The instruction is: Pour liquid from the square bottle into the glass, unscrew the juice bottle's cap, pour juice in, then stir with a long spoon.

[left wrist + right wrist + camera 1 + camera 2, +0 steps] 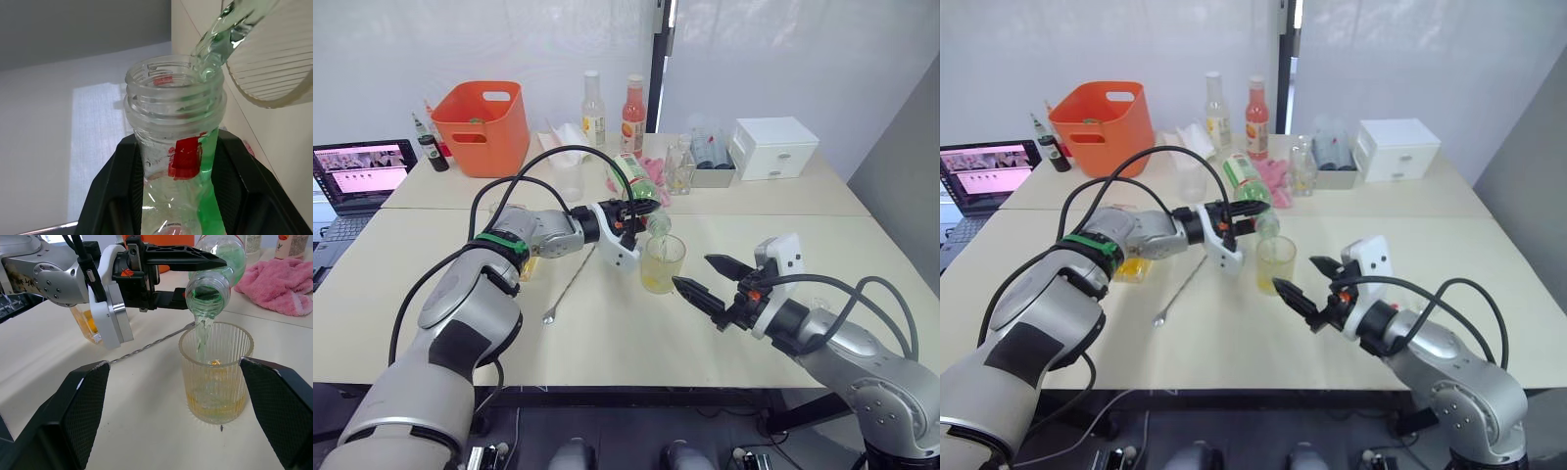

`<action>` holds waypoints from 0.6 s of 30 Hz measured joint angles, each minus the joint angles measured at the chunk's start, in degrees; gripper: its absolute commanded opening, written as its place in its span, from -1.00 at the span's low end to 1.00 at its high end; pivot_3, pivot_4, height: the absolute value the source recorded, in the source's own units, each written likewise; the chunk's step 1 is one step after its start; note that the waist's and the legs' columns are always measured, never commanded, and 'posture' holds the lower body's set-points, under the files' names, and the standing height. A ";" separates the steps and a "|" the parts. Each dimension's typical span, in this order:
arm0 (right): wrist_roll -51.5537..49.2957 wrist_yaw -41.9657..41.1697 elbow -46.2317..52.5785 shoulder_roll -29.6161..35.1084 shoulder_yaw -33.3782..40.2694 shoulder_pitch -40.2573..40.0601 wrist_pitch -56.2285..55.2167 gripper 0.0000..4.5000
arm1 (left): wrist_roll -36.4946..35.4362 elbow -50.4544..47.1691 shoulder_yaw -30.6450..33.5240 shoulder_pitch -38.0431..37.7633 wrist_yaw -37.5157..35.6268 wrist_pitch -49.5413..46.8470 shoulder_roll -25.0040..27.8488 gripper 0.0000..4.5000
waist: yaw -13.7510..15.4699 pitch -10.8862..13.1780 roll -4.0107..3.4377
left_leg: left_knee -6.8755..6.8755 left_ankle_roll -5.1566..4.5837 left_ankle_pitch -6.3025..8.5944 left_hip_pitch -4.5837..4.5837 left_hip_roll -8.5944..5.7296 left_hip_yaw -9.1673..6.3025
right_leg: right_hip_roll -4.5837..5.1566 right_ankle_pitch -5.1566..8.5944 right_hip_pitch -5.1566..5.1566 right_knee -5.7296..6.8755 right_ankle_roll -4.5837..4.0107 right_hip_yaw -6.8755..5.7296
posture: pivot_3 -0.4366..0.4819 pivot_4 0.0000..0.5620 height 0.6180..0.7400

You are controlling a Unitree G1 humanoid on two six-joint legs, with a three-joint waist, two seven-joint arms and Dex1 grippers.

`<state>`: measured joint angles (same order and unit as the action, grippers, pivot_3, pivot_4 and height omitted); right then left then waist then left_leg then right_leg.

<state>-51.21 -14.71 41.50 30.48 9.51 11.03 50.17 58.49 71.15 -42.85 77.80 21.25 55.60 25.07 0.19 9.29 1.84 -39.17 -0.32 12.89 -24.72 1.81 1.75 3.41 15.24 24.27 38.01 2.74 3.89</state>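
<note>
Our right gripper (710, 277) sits nearest the camera, fingers spread wide with nothing in them, just beside the glass (662, 262) on the table (607, 333). Over on our left, the left gripper (641, 211) is clamped round the juice bottle (636, 184), which we've got tipped neck-down over the glass, pale green juice streaming into the yellow liquid at the bottom. Spoon (570, 284) lies flat nearby, and the square bottle (87, 322) stands behind our left wrist.
</note>
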 measured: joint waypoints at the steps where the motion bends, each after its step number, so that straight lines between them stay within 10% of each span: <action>1: -0.31 0.05 0.09 0.00 0.00 0.00 0.00 0.99 | 0.00 0.04 0.00 0.01 0.01 -0.08 0.00 -0.34 | 0.00 0.00 0.00 | 0.00 0.00 0.00 0.00 0.00 0.00 | 0.00 0.00 0.00 0.00 0.00 0.00 | -0.05 -0.47 0.59; 18: -1.87 1.24 0.26 0.40 -0.02 0.02 0.01 0.99 | -7.00 2.16 3.74 -0.39 -9.51 1.83 -0.82 -0.34 | 0.00 0.00 0.00 | -0.04 0.00 0.00 0.00 0.00 0.00 | 0.00 0.00 -0.01 0.03 0.00 0.00 | -0.05 -0.47 0.59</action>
<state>-53.08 -13.47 41.76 30.88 9.49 11.04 50.18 51.49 73.31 -39.11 77.42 11.74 57.43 24.26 0.19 9.29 1.84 -39.21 -0.32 12.89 -24.72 1.81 1.75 3.41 15.23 24.27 38.04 2.73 3.89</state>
